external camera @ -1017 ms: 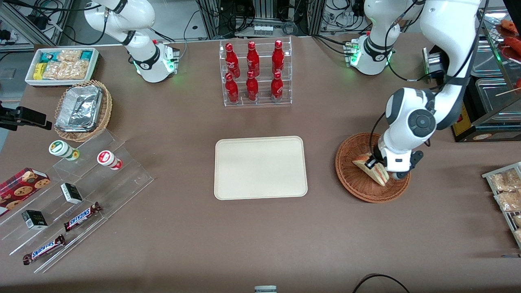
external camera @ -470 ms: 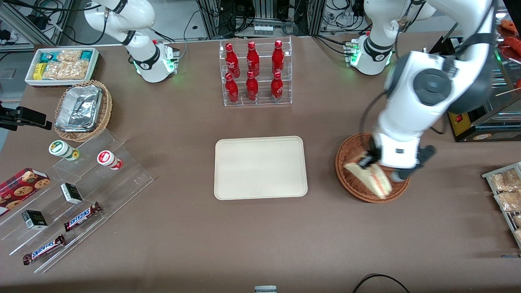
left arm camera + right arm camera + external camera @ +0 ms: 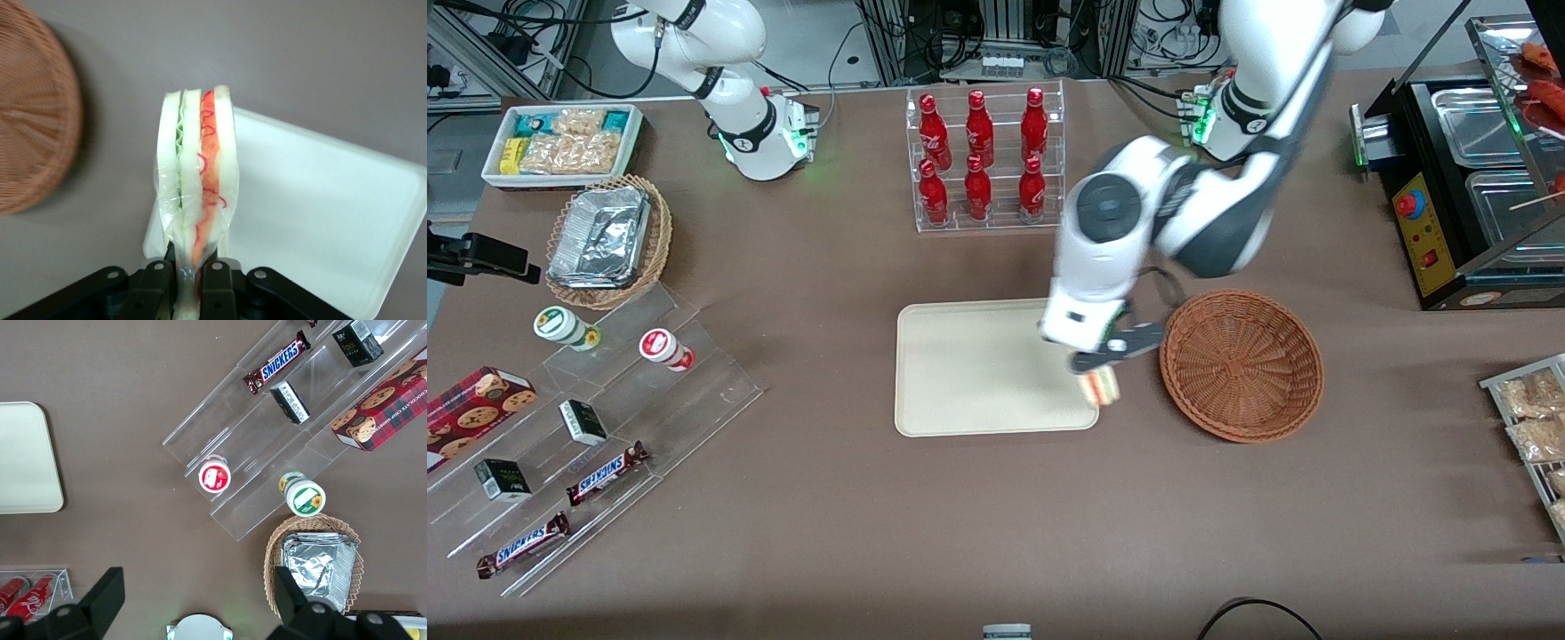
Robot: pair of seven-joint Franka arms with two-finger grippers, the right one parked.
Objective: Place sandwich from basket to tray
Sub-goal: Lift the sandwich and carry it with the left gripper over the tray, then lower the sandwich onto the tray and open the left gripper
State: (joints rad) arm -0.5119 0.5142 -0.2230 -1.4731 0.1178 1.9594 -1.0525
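Note:
My left gripper (image 3: 1096,372) hangs above the corner of the cream tray (image 3: 969,373) that is nearest the basket, and it is shut on the sandwich (image 3: 1103,386). The wrist view shows the sandwich (image 3: 197,180) standing on edge between the fingers (image 3: 217,280), its white bread, green and pink-orange layers wrapped in clear film, held over the tray's (image 3: 320,207) edge. The reddish-brown wicker basket (image 3: 1240,364) stands beside the tray toward the working arm's end and holds nothing; its rim (image 3: 40,120) also shows in the wrist view.
A clear rack of red bottles (image 3: 983,160) stands farther from the front camera than the tray. Toward the parked arm's end are a tan basket with foil (image 3: 605,240), a white snack bin (image 3: 560,142) and acrylic steps with snacks (image 3: 587,427). A metal warmer (image 3: 1476,178) sits at the working arm's end.
The gripper lifted the sandwich out of the basket and carried it sideways to the tray's near corner. The basket now holds nothing.

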